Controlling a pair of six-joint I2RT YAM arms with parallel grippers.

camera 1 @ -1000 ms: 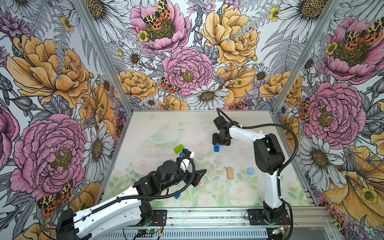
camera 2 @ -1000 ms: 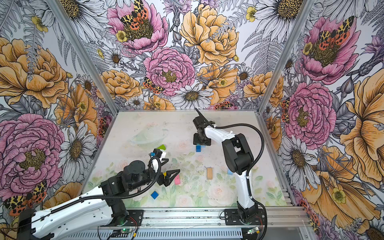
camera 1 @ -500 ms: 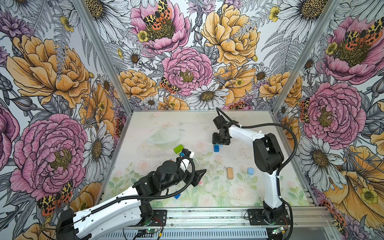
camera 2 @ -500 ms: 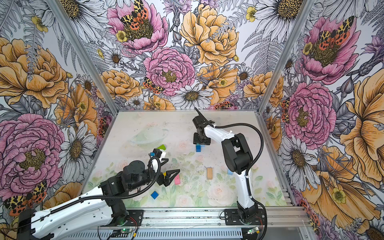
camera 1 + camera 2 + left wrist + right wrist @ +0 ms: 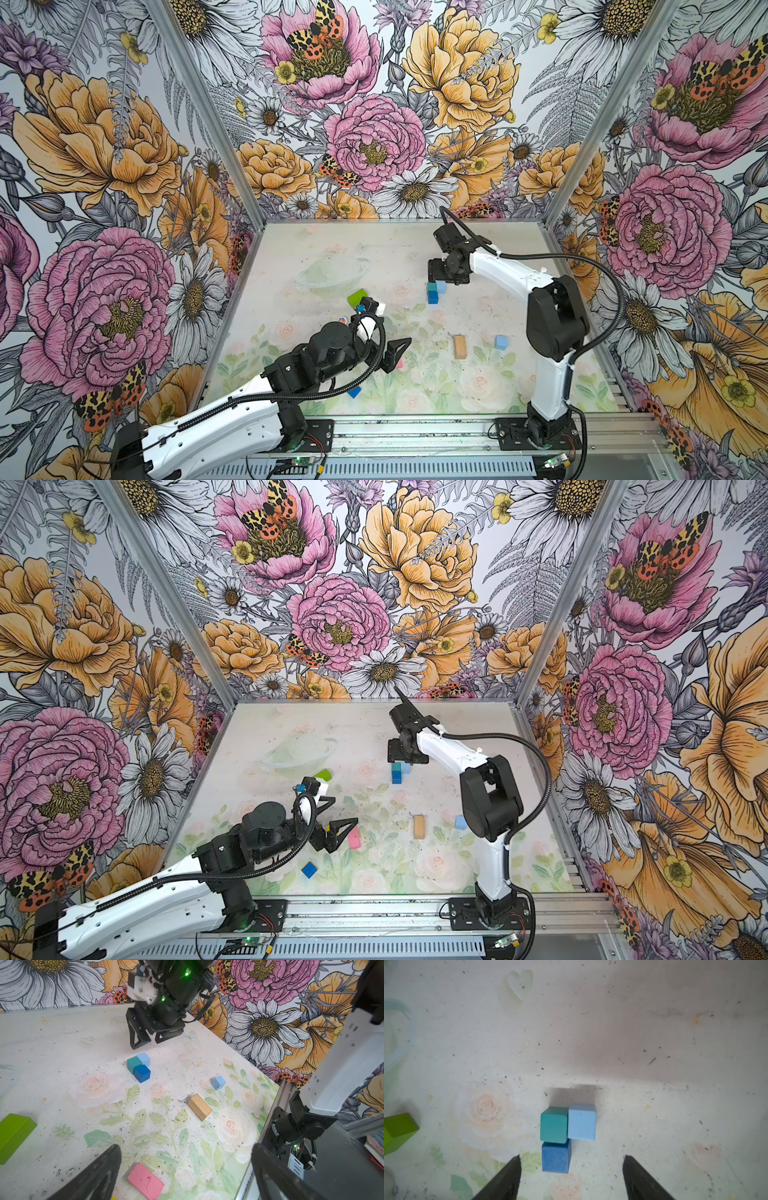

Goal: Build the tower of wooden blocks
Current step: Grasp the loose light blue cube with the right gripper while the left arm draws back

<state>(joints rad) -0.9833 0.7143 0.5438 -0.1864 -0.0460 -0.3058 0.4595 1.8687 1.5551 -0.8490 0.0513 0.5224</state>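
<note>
Three cubes stand touching on the table: teal (image 5: pixel 554 1124), light blue (image 5: pixel 581 1121) and dark blue (image 5: pixel 555 1157); both top views show them too (image 5: pixel 433 296). My right gripper (image 5: pixel 571 1157) (image 5: pixel 442 276) hangs just above this cluster, open, holding nothing. My left gripper (image 5: pixel 187 1147) (image 5: pixel 338 814) is wide open and empty, well above a pink brick (image 5: pixel 145 1181) (image 5: pixel 354 838). A tan brick (image 5: pixel 459 347), a loose light blue cube (image 5: pixel 501 342), a green brick (image 5: pixel 356 297) and another dark blue cube (image 5: pixel 354 392) lie scattered.
A faded ringed shape is printed at the back left of the table. A tiny white figure (image 5: pixel 341 319) lies behind my left arm. Flowered walls close three sides, and a metal rail (image 5: pixel 415 432) runs along the front edge.
My right gripper's jaws have spread wider above the cube cluster, and the teal and light blue cubes now show beside it. The left arm has not moved.
</note>
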